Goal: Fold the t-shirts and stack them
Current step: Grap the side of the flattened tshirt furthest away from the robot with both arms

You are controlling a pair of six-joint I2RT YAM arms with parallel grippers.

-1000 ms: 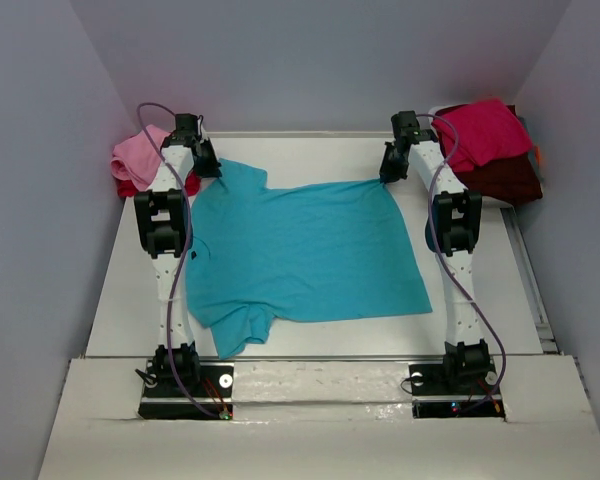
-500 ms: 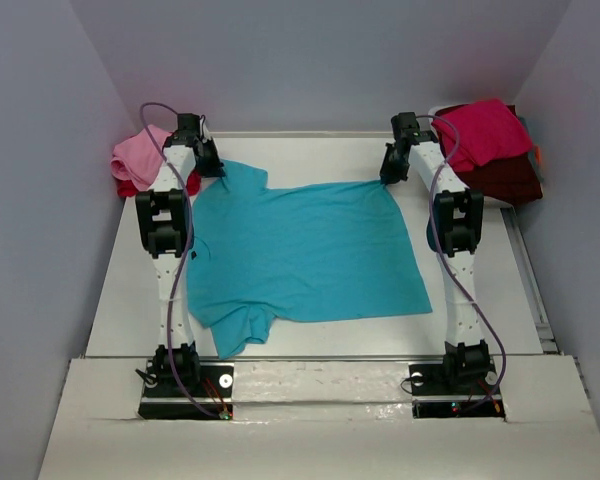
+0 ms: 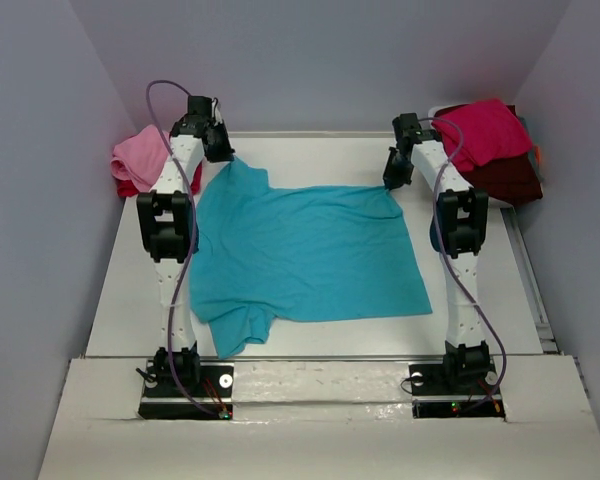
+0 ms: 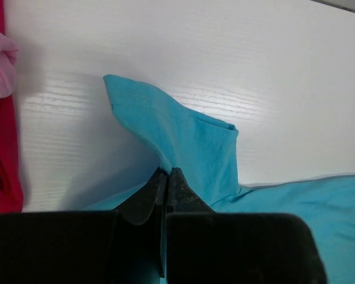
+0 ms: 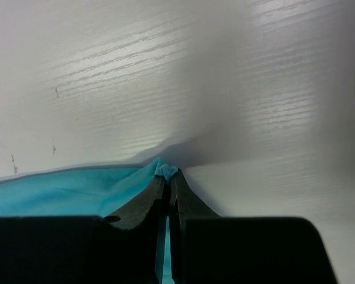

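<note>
Now the turquoise t-shirt (image 3: 300,250) is seen spread flat across the middle of the desk (image 3: 320,150), with its far edge pinched at both corners. The left hand (image 4: 167,174) is shut tight on the cloth at the far left sleeve. The hemmed end of that sleeve is seen sticking out past the fingertips, and the cloth is drawn up in a peak toward the hand. The right hand (image 5: 168,176) is clamped on a small bunch of cloth at the far right corner, low over the desk, and the shirt's edge is stretched from it toward the left hand. The near left sleeve is seen lying loose on the desk beside the left arm. Two more shirts are piled at the far left of the desk — a pink shirt (image 3: 140,155) on a red shirt (image 3: 130,187). At the far right, a crimson shirt (image 3: 485,128) is heaped on a dark maroon shirt (image 3: 508,180) — just beyond the right arm.
</note>
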